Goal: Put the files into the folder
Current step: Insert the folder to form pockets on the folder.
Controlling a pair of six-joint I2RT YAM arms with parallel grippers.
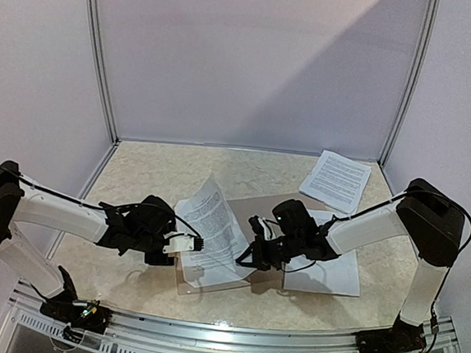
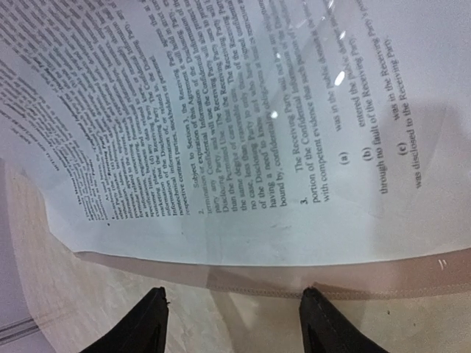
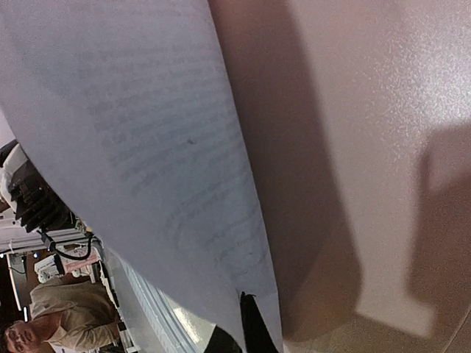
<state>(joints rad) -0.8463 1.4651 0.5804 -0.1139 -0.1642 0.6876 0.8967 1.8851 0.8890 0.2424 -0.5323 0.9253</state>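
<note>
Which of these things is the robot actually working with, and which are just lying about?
Part of the job:
lifted sheet, held in the right gripper
paper stack
flat sheet
folder
left gripper

Just there:
person beyond the table
booth walls

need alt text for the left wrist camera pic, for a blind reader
A printed sheet of dense black legal text, curved and seen through glossy clear folder plastic, fills most of the frame. At the bottom, the two black fingertips of the left gripper stand apart, open and empty, over the beige table.
</note>
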